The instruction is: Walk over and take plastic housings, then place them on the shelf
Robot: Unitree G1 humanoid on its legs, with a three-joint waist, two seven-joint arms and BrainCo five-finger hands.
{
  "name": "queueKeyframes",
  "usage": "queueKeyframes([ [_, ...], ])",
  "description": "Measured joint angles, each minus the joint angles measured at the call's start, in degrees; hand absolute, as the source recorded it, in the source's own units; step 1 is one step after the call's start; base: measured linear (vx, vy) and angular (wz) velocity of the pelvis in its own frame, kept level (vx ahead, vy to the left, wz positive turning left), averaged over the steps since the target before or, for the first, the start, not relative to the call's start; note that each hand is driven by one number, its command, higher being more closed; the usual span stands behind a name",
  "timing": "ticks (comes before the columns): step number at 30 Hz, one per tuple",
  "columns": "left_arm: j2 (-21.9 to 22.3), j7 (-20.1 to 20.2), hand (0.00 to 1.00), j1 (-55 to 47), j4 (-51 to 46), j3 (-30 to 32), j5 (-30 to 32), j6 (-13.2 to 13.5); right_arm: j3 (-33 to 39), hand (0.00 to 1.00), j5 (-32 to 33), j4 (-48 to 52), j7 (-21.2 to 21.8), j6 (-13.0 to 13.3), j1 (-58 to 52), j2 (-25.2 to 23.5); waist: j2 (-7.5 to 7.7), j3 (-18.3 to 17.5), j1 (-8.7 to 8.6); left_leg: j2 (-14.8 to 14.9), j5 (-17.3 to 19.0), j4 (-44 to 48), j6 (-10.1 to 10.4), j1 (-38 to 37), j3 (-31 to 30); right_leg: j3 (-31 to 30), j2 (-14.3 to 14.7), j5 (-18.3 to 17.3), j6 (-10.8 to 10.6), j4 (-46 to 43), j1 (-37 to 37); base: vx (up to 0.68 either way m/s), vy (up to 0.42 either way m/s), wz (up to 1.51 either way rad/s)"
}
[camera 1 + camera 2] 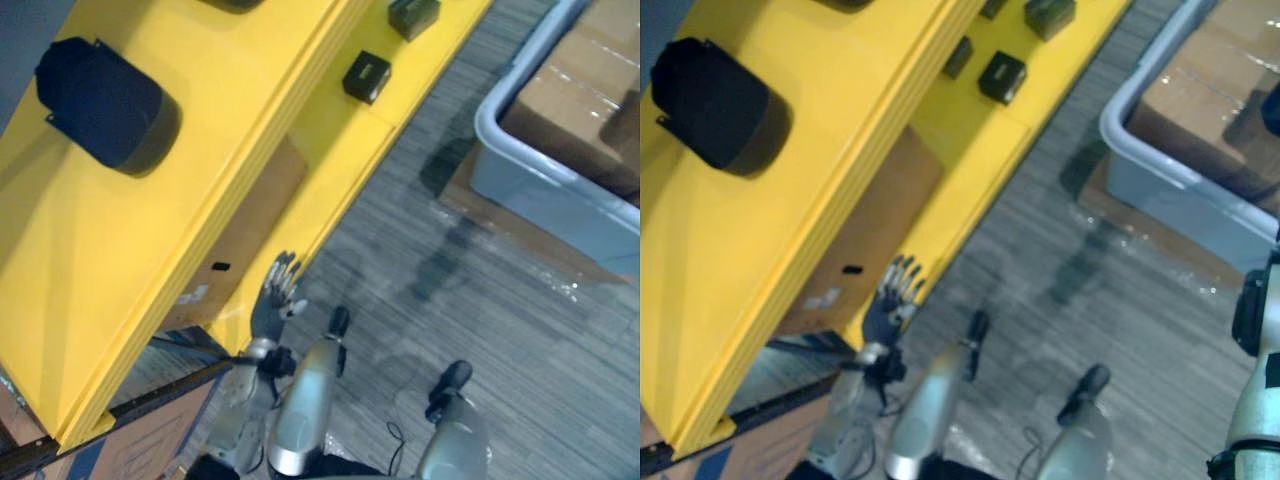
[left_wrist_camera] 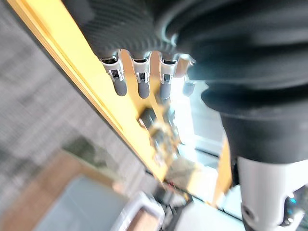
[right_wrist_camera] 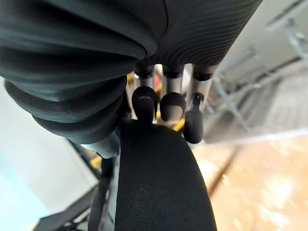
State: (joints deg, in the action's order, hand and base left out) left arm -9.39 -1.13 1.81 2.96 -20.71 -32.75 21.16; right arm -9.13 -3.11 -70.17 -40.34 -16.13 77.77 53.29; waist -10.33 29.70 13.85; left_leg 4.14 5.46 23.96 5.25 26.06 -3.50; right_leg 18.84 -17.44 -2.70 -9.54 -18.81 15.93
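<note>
Right fingers [image 3: 172, 106] curled on black housing [image 3: 159, 183]

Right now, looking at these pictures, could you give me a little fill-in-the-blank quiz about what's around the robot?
1. The large dark rounded plastic housing lies on top of the ___ shelf.
2. The grey plastic tub on the floor holds a brown ___ box.
3. The robot's left hand, fingers straight, holds ___.
4. The right hand curls its fingers onto a smooth ___ curved housing.
Missing words: yellow; cardboard; nothing; black.
</note>
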Motion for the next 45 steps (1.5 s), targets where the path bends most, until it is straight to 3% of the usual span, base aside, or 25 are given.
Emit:
queueKeyframes([
  [4, -1.4, -0.6, 0.0, 4.7, -1.3, -0.6, 1.8, -0.7, 0.0, 1.0, 0.0, 2.3, -2.5, 0.4, 1.0, -2.4, 1.63, 0.9, -0.99, 1.8, -0.4, -0.4, 0.7, 0.0, 0.9, -0.1, 1.9, 1.2, 1.0, 1.6, 0.1, -0.04, -0.035, -0.18],
  [8, -1.4, -1.2, 0.0, 7.6, -1.3, -0.9, 1.7, -3.3, -0.1, 1.0, -0.2, 6.9, -4.8, 2.5, 1.0, -5.4, 2.71, 0.9, -2.29, 3.3, -1.1, -1.2, 1.6, -0.1, 1.1, -0.2, 3.6, 2.2, 1.8, 3.0, 0.2, -0.05, -0.041, -0.13],
  [13, -1.5, -1.7, 0.0, 11.6, 1.0, -1.5, 1.3, -7.8, -0.5, 1.0, -7.2, 13.6, -5.1, 5.9, 0.6, -9.0, 5.27, 0.8, -3.11, 5.1, -2.2, -3.3, 2.6, -1.9, 2.8, -1.7, 5.1, 2.8, 2.5, 3.5, 0.6, -0.02, -0.044, -0.19],
  [17, -1.9, -2.2, 0.0, 14.1, 2.9, -1.5, 1.2, -10.5, -2.9, 1.0, -12.0, 22.9, -5.4, 10.0, -2.5, -10.9, 8.37, 0.3, -5.2, 6.0, -2.6, -5.0, 3.0, -4.2, 4.2, -2.6, 5.8, 3.0, 2.8, 3.9, -0.1, 0.01, -0.031, -0.18],
  [22, -3.9, -2.8, 0.0, 17.2, 2.9, -0.8, 1.0, -12.3, -1.7, 1.0, -16.4, 34.3, -5.7, 14.7, -10.0, -13.0, 10.64, -0.3, -7.15, 6.3, -4.7, -10.6, 3.6, -10.5, 5.9, -3.1, 6.4, 3.6, 3.1, 6.5, -4.2, 0.03, -0.033, -0.1],
  [23, -3.9, -3.5, 0.0, 18.0, 2.9, 0.2, 1.1, -12.6, -1.0, 1.0, -18.7, 39.3, -5.8, 16.9, -14.5, -14.1, 11.62, -1.0, -8.06, 6.4, -5.5, -12.5, 3.7, -12.5, 6.4, -3.2, 6.6, 3.6, 3.1, 7.1, -5.4, 0.04, -0.027, -0.07],
  [28, -5.2, -5.1, 0.0, 23.3, 5.5, 1.4, 1.2, -13.9, 1.5, 1.0, -26.8, 50.4, -5.9, 22.8, -26.8, -20.0, 15.61, -4.0, -10.74, 6.4, -6.7, -17.0, 4.0, -17.4, 8.6, -4.1, 6.9, 3.7, 2.9, 8.7, -7.7, 0.04, -0.006, -0.14],
  [30, -5.3, -6.2, 0.0, 23.8, 5.6, 2.3, 1.7, -13.8, 2.4, 1.0, -29.7, 55.0, -5.9, 26.7, -33.6, -21.7, 16.81, -7.8, -11.78, 6.4, -6.8, -18.6, 4.1, -18.7, 10.1, -5.1, 7.1, 4.5, 2.7, 10.7, -8.3, 0.07, 0.03, -0.26],
  [33, -4.4, -8.9, 0.0, 24.6, 5.5, 3.3, 1.7, -12.9, 2.9, 1.0, -29.9, 56.5, -5.9, 29.1, -36.6, -22.2, 16.54, -9.6, -12.52, 6.3, -6.9, -19.7, 4.2, -21.0, 10.6, -5.1, 7.1, 5.0, 2.5, 12.4, -10.6, 0.04, 0.014, -0.06],
  [36, -2.5, -11.9, 0.0, 24.7, 4.5, 6.1, 1.7, -9.5, 5.3, 1.0, -31.7, 58.5, -5.9, 30.1, -38.4, -23.4, 16.12, -11.6, -13.04, 6.2, -7.3, -21.0, 4.4, -21.6, 10.6, -5.0, 7.2, 5.0, 2.5, 12.6, -10.8, 0.0, 0.0, 0.0],
  [37, -1.3, -14.0, 0.0, 24.7, 4.0, 7.2, 1.9, -7.0, 6.5, 1.0, -31.7, 60.5, -5.9, 30.9, -39.9, -24.3, 15.93, -12.2, -13.12, 6.2, -7.7, -22.0, 4.5, -22.6, 10.8, -5.0, 7.2, 5.0, 2.5, 12.8, -11.4, 0.0, 0.0, 0.0],
  [40, 0.0, -17.0, 0.0, 24.4, 3.7, 8.6, 4.2, -4.6, 6.8, 1.0, -32.0, 64.0, -5.9, 32.7, -42.9, -25.6, 15.71, -13.9, -13.28, 6.1, -8.1, -23.2, 4.5, -24.0, 11.3, -5.1, 7.3, 5.1, 2.3, 13.4, -12.2, 0.0, 0.001, -0.04],
  [45, 2.1, -18.9, 0.0, 23.8, 3.6, 8.7, 6.5, -4.5, 6.7, 1.0, -31.9, 67.0, -5.0, 35.0, -45.5, -27.5, 15.71, -15.5, -13.44, 5.7, -8.4, -24.0, 4.4, -25.3, 12.0, -5.3, 7.4, 5.9, 2.0, 14.7, -13.2, -0.02, 0.01, -0.05],
])
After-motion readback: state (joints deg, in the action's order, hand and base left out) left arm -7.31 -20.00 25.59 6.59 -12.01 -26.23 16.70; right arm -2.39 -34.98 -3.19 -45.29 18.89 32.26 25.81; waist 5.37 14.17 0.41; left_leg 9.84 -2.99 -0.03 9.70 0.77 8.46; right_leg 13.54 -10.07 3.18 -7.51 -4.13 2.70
